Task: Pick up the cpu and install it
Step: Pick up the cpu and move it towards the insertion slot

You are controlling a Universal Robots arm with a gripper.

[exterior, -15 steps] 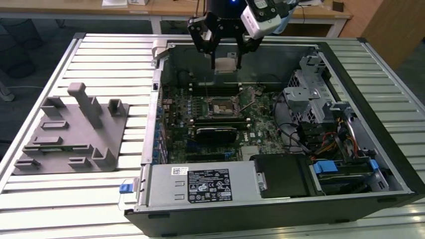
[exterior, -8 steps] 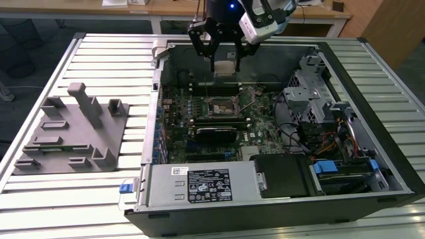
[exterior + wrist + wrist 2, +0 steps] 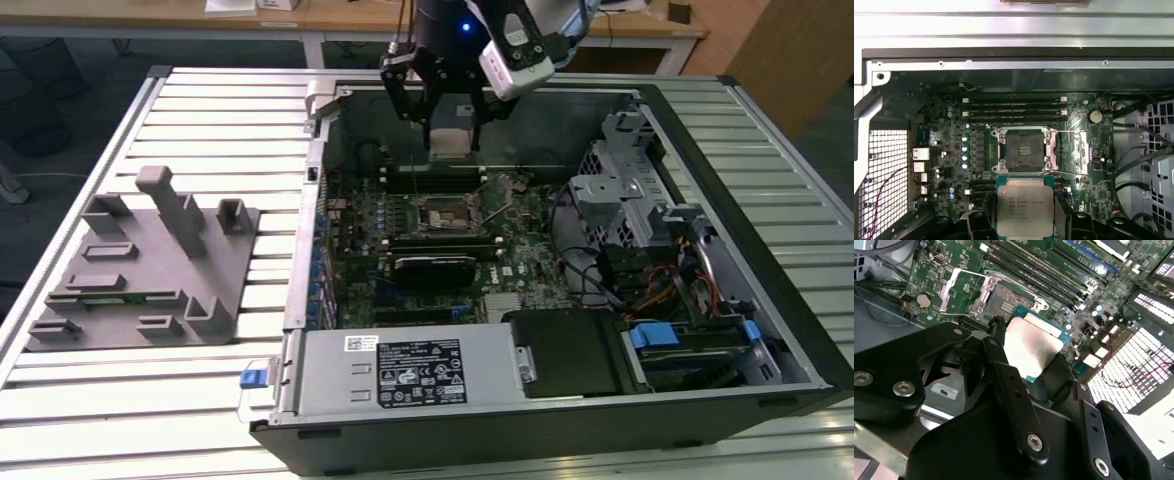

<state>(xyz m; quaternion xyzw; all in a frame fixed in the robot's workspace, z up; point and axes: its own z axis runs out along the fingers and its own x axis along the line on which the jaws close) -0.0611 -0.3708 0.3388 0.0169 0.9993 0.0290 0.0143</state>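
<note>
My gripper (image 3: 454, 135) hangs over the back of the open computer case (image 3: 310, 200), shut on the cpu (image 3: 454, 143), a small silvery square chip. In the first wrist view the cpu (image 3: 1025, 207) sits flat between the black fingers (image 3: 976, 222), just short of the open socket (image 3: 1021, 152) on the green motherboard (image 3: 939, 150). The socket's metal load plate (image 3: 1082, 150) is swung open to one side. The second wrist view shows the cpu (image 3: 1031, 345) from its metal top, held above the board, with the socket (image 3: 1004, 302) beyond it. The chip is apart from the socket.
A grey plastic holder block (image 3: 147, 265) with posts lies on the slatted table at the exterior view's left. Inside the case are memory slots (image 3: 1014, 107), a black heatsink card (image 3: 430, 268), the drive cage (image 3: 627, 190) with cables, and the power supply (image 3: 400, 370) at the front.
</note>
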